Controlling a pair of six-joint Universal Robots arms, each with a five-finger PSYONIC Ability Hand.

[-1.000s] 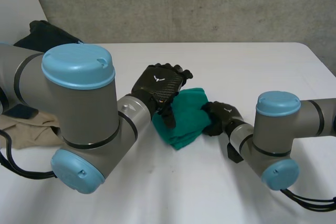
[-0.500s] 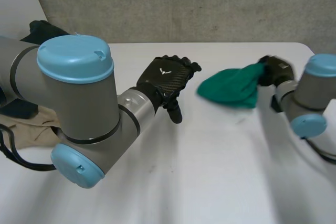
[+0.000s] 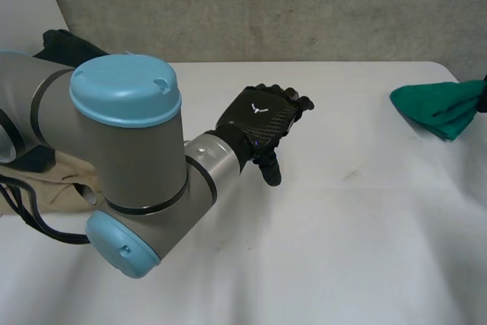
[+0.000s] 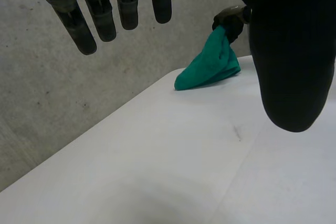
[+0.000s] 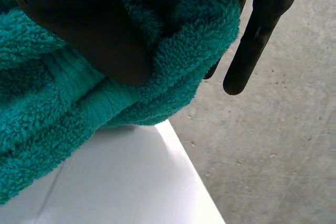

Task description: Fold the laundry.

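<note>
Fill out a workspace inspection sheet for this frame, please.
Surface: white table, with one small dark mark right of its middle.
Job's things: green towel, bunched, at the table's right edge; beige cloth and dark garment at the left side, partly behind the left arm.
Clutter: nothing seen.
Hands: left hand open above the table's middle, holding nothing; right hand pinches the green towel.
Cables: black cables on the left arm, at the far left.
Surroundings: grey concrete wall behind the table.

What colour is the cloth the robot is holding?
The cloth is plain teal green; the right wrist view shows it best, in the right hand.
</note>
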